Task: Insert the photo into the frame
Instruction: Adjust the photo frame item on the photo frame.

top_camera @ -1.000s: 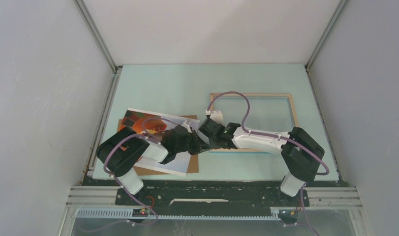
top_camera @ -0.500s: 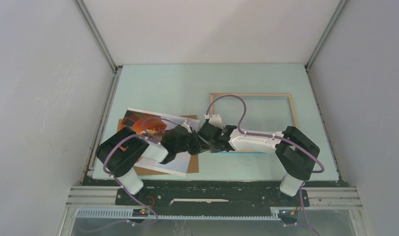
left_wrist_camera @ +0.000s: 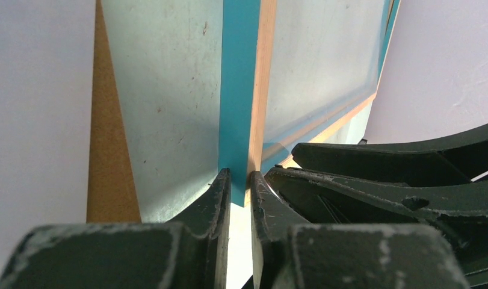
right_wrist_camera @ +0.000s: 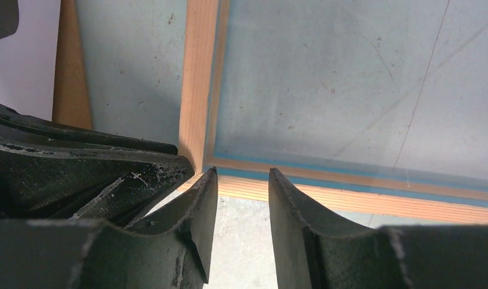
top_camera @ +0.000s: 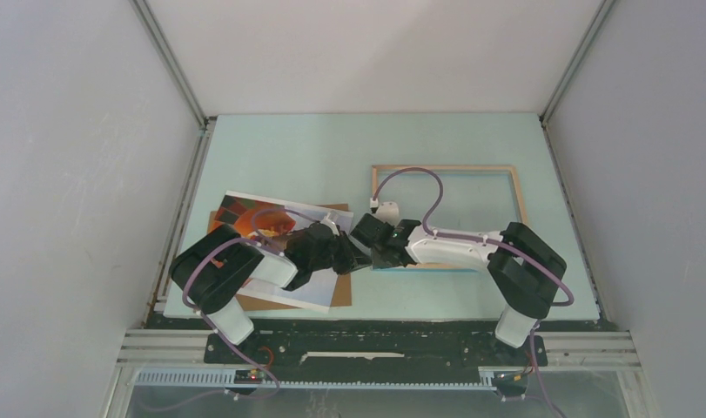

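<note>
Picture frame (left_wrist_camera: 241, 90), thin and rectangular, light wood on its upturned back and bright blue on its outer edge, is where both pincers meet. The left pincer (left_wrist_camera: 238, 183) is nipped narrowly on the frame's near-left corner, with one fingertip against the blue edge and the other on the inner side of the rail. The right pincer (right_wrist_camera: 242, 177) stands parted just beside it with nothing between its fingers, its tips at the near rail by the same corner. The frame lies face down on the right half of the pale green tabletop (top_camera: 332, 144). Well to the left, by the tabletop's near-left corner, the white-bordered paper print (top_camera: 245, 209) with its orange-red pattern lies face up and askew on a plain brown backing board (top_camera: 340, 292), partly hidden under the left arm. I judge the frame light and stiff but slender. Held by one corner it would lever and twist, so a hold on two rails suits it better. A clear pane appears to sit in the opening and looks easy to scratch or crack. The print should be limp, thin and perhaps slick, and is best taken by a border where it juts past the board. No brand, label or writing can be read anywhere.
</note>
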Controlling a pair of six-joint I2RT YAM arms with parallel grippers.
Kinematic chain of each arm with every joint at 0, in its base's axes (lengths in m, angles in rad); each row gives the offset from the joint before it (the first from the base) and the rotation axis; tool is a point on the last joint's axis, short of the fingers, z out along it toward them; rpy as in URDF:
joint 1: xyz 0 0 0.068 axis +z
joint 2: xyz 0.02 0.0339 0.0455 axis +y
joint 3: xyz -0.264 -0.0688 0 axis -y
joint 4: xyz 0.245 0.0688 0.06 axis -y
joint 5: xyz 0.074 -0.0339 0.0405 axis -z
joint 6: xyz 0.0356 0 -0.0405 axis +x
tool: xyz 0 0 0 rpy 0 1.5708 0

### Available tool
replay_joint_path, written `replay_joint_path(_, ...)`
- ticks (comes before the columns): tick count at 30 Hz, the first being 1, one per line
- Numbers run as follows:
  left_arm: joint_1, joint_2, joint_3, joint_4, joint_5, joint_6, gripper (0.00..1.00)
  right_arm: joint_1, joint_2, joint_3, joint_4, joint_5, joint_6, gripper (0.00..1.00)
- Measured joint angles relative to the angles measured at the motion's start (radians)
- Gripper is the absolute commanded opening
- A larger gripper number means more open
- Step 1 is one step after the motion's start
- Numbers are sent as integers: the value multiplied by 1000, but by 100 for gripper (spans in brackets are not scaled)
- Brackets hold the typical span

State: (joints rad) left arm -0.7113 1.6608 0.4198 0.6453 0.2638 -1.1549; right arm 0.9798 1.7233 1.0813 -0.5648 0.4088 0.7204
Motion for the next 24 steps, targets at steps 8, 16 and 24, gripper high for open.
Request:
replay_joint_path(8, 0, 0, 0, 0, 0, 0, 15, -26, 0, 1, 0, -44, 19, 42)
replay_joint_path(16, 0, -1, 0, 0, 0, 0, 15, -44, -1, 1, 37, -108, -138, 42)
replay_joint_path(24, 0, -2, 1, -2, 0, 1, 14, -48, 1, -3, 120, -111, -299, 41)
